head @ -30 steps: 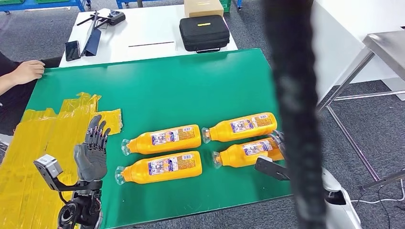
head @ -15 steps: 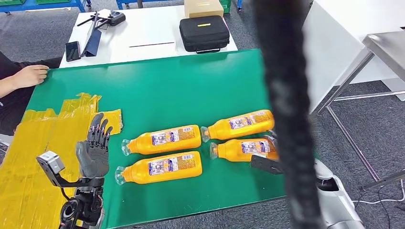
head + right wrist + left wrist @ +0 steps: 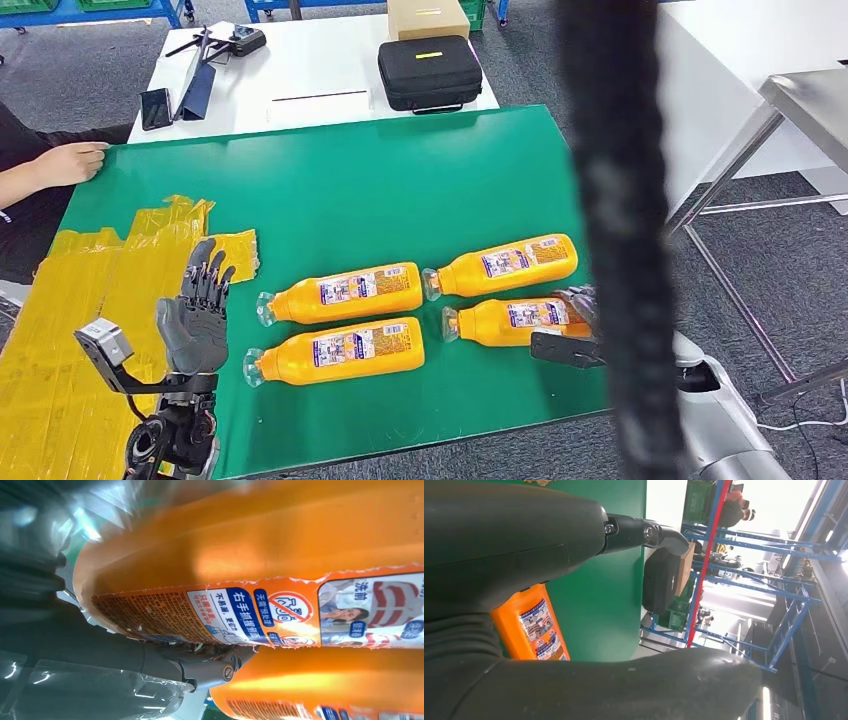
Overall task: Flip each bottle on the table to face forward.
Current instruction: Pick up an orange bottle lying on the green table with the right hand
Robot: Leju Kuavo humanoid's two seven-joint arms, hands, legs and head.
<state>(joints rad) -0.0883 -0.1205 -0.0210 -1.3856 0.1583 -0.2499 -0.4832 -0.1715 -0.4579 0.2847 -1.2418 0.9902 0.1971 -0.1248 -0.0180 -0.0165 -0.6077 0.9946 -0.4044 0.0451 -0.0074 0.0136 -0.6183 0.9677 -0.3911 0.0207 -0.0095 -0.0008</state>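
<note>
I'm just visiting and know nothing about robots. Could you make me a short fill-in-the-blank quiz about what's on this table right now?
1. There are ____ orange bottles lying on the green table.
2. Every bottle lies on its side with its cap end toward the robot's ____ side.
3. The robot's right hand is at the base of the near-right bottle, while the left hand holds ____.
4. The far white table carries a closed ____ case.

Missing words: four; left; nothing; black

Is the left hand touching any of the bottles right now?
No. In the head view the left hand is raised with fingers spread over the green table, apart from the nearest bottle.
</note>
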